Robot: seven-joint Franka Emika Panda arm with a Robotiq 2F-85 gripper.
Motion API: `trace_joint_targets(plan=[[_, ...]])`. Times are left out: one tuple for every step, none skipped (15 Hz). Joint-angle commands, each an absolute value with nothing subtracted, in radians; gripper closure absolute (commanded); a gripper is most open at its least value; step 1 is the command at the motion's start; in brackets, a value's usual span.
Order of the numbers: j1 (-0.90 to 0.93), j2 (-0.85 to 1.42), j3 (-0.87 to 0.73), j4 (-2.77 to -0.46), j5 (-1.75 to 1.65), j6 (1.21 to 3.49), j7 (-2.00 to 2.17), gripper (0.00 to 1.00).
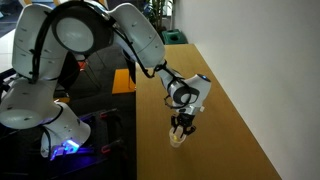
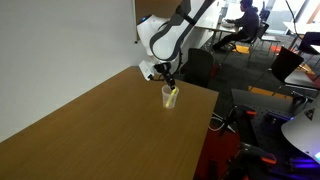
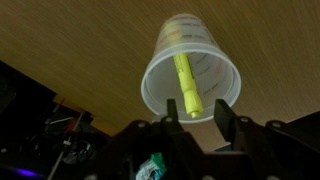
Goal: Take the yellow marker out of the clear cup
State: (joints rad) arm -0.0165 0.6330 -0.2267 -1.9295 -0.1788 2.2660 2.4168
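The clear cup [image 3: 190,72] stands on the wooden table near its edge. It also shows in both exterior views [image 1: 177,138] [image 2: 170,97]. The yellow marker [image 3: 187,85] leans inside the cup, with its tip towards my gripper. My gripper [image 3: 196,112] hangs just above the cup's rim, open, with one finger on each side of the marker's near end. The fingers do not touch the marker. In the exterior views the gripper [image 1: 181,124] [image 2: 172,84] sits right over the cup.
The wooden table [image 2: 90,130] extends widely away from the cup. The table edge [image 3: 90,105] lies close by the cup. Beyond it are office chairs [image 2: 200,65], a person seated at the back [image 2: 245,18] and electronics on the floor [image 1: 75,145].
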Motion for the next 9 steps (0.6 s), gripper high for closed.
trace_joint_targets(plan=[[-0.018, 0.665, -0.225, -1.886, -0.147, 2.222, 2.397, 0.54], [-0.018, 0.672, -0.225, -1.884, -0.144, 2.223, 2.397, 0.55], [-0.017, 0.676, -0.225, -1.884, -0.142, 2.223, 2.397, 0.54], [-0.017, 0.682, -0.225, -1.882, -0.140, 2.223, 2.397, 0.55], [-0.016, 0.686, -0.226, -1.882, -0.139, 2.223, 2.397, 0.55], [-0.016, 0.690, -0.226, -1.881, -0.138, 2.224, 2.397, 0.55], [-0.016, 0.694, -0.226, -1.879, -0.137, 2.223, 2.397, 0.55], [-0.016, 0.699, -0.227, -1.877, -0.136, 2.223, 2.398, 0.55], [-0.016, 0.701, -0.227, -1.876, -0.135, 2.222, 2.399, 0.56]])
